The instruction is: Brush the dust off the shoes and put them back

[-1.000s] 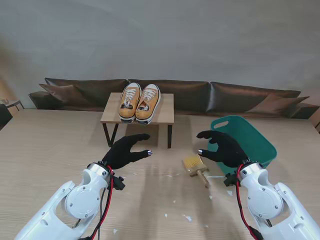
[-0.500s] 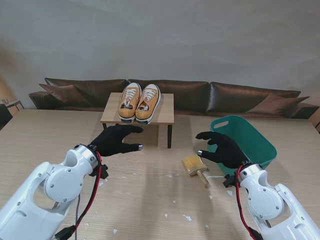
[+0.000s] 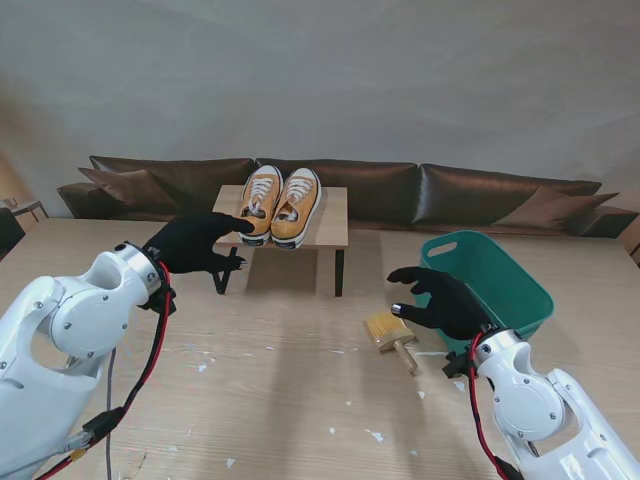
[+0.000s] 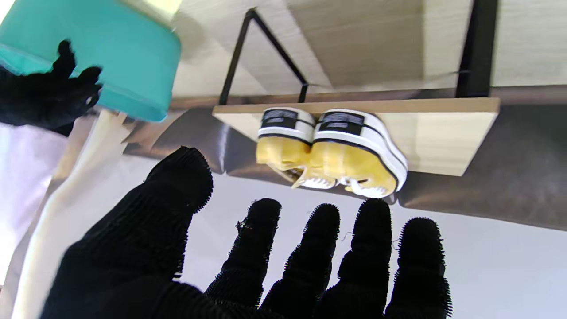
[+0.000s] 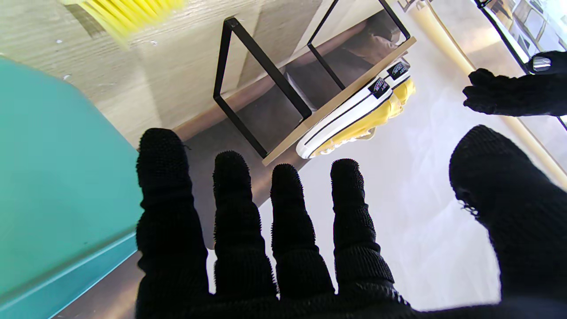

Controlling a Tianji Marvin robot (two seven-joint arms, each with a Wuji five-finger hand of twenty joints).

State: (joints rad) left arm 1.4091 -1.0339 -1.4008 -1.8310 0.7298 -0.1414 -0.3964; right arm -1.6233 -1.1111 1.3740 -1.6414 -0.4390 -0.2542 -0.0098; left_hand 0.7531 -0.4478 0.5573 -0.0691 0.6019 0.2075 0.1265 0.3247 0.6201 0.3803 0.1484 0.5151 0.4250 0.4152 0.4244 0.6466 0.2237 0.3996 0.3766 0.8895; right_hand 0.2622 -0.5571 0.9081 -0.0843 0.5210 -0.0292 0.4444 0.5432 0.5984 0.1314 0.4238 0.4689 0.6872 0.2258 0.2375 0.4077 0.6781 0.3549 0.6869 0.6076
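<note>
Pale grey wall (image 3: 400, 80) behind, dark brown leather sofa (image 3: 480, 195) running along its foot. Nearer, wide light wooden table (image 3: 300, 400) flecked with small white scraps. Teal plastic basin (image 3: 510, 280) on the right side of that table. Small wooden stand (image 3: 330, 225) on black metal legs at the far middle, carrying the yellow shoes (image 3: 280, 205) side by side and touching, centred near the stand's middle. Long axes running away from me, heels nearer to me, toes toward the sofa; white laces and white soles, seen heel-first in the left wrist view (image 4: 332, 150). Wooden-handled brush (image 3: 392, 337) flat on the table between stand and basin, yellow bristles toward the stand, handle angled nearer to me and to the right.

Left hand (image 3: 195, 243) black-gloved, raised just left of the stand beside the left shoe, fingers (image 4: 261, 248) spread and straight, gripping nothing. Right hand (image 3: 440, 302) likewise gloved, hovering above the table just right of the brush and in front of the basin, fingers (image 5: 230, 212) loosely apart, empty, not touching the brush.
</note>
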